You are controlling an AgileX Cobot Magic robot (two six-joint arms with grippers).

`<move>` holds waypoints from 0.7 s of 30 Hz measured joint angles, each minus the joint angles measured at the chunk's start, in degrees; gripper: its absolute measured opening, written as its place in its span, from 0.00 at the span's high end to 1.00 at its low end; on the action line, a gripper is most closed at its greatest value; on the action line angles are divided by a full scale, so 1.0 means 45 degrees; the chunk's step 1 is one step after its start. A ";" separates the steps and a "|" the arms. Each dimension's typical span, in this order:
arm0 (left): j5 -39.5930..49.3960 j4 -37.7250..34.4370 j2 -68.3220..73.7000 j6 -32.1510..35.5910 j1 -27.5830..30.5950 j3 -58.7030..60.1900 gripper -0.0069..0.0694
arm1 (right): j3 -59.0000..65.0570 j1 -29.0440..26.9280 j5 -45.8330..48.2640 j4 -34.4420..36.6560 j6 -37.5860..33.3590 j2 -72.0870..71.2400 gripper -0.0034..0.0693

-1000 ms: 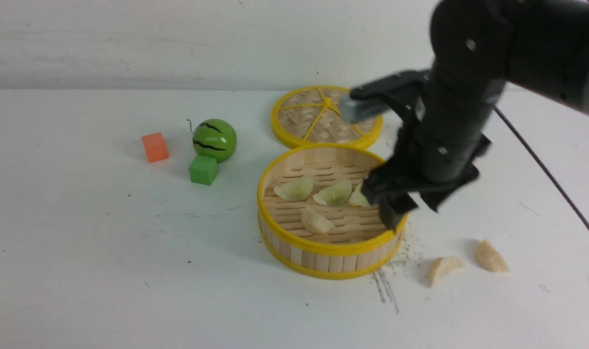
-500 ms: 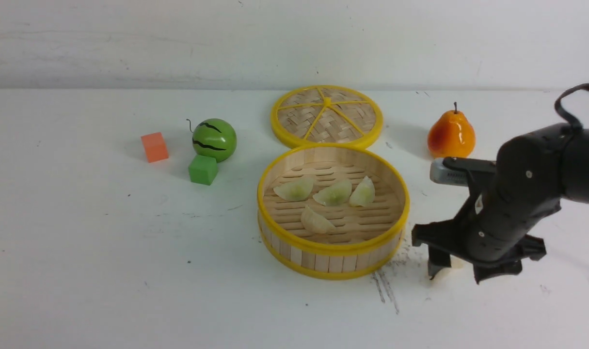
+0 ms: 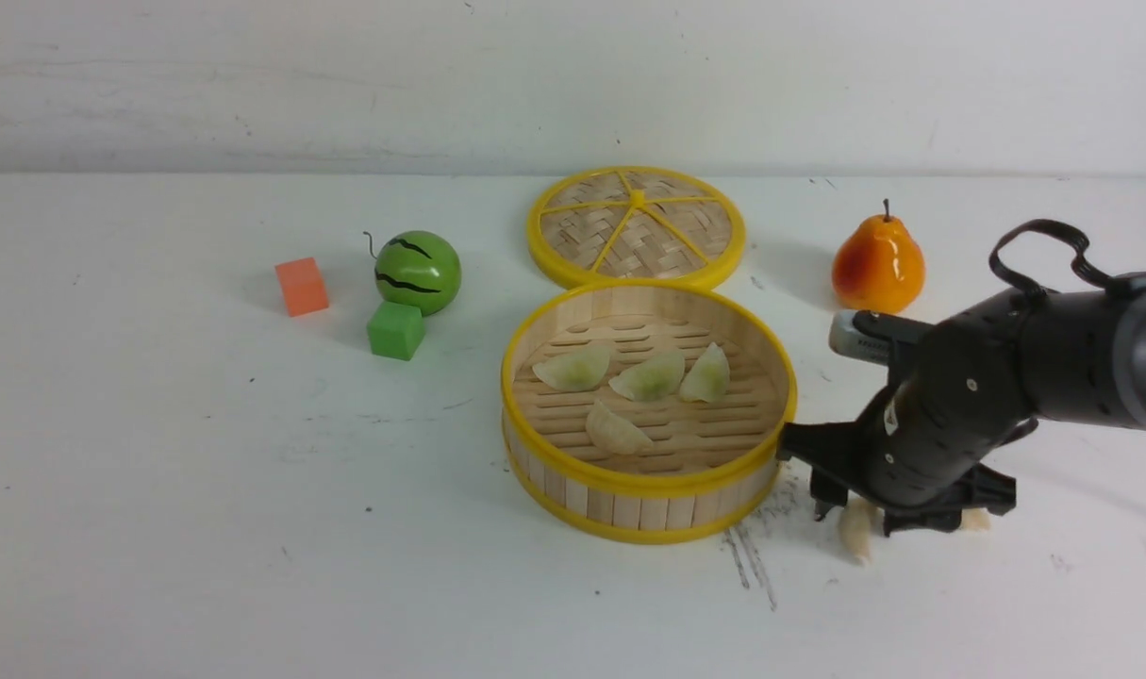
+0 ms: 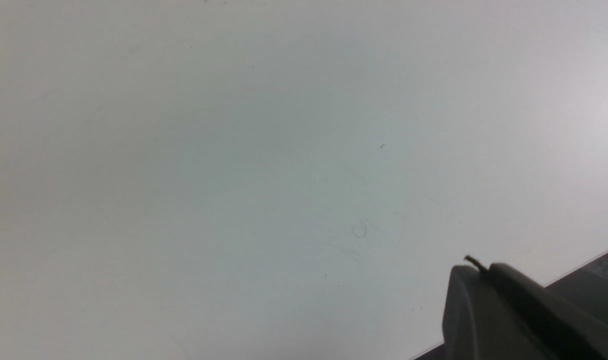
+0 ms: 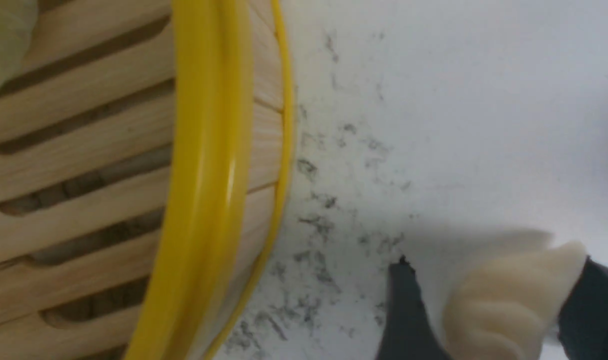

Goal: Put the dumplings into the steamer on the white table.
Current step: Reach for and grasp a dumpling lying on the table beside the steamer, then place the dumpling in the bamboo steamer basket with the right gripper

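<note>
Dumplings: one cream dumpling (image 5: pixel 504 310) lies on the white table (image 3: pixel 157 471) between your right gripper's (image 3: pixel 863 514) parted jaws, one finger touching it, the other just beside. The steamer (image 3: pixel 648 486) stands just to the left, holding three green dumplings (image 3: pixel 648 377) and a second cream dumpling (image 3: pixel 615 431). A third cream dumpling (image 3: pixel 976 519) peeks from behind the gripper. Your left gripper (image 4: pixel 484 310) shows only one dark part; its jaws cannot be judged.
</note>
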 joint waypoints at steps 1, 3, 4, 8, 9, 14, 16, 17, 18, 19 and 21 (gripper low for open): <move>0.0000 0.0000 0.0000 0.0000 0.0000 0.0000 0.89 | 0.0000 0.0000 0.0128 -0.0114 -0.0069 0.0000 0.49; 0.0000 0.0000 0.0000 0.0000 0.0000 0.0000 0.89 | 0.0000 0.0000 0.0391 -0.0223 -0.0423 0.0000 0.64; 0.0000 0.0000 0.0000 0.0000 0.0000 0.0000 0.89 | -0.0011 0.0000 0.0451 -0.0223 -0.0679 -0.0017 0.70; 0.0000 0.0000 0.0000 0.0000 0.0000 0.0000 0.89 | -0.0154 0.0150 0.1788 0.0024 -0.2502 -0.0465 0.69; 0.0000 0.0000 0.0000 0.0000 0.0000 0.0000 0.89 | -0.0288 0.0222 0.2010 0.0063 -0.2963 -0.0706 0.69; -0.0111 0.0000 0.0000 0.0000 0.0000 0.0000 0.89 | -0.2090 0.0950 0.2461 0.0674 -0.4584 -0.1680 0.69; -0.0162 -0.0019 0.0000 0.0000 0.0000 0.0000 0.89 | -0.2995 0.1272 0.2510 0.1011 -0.4976 -0.1652 0.69; -0.0172 -0.0042 0.0000 0.0000 0.0000 0.0000 0.89 | -0.3545 0.1488 0.2595 0.1253 -0.5183 -0.1508 0.69; -0.0172 -0.0040 0.0000 0.0000 0.0000 0.0000 0.89 | -0.3964 0.1667 0.2647 0.1373 -0.5252 -0.1309 0.69; -0.0172 -0.0040 0.0000 0.0000 0.0000 0.0000 0.89 | -0.4350 0.1834 0.2649 0.1423 -0.5279 -0.1048 0.69; -0.0160 -0.0073 0.0000 0.0000 0.0000 0.0000 0.88 | -0.4947 0.2066 0.2680 0.1494 -0.5294 -0.0371 0.69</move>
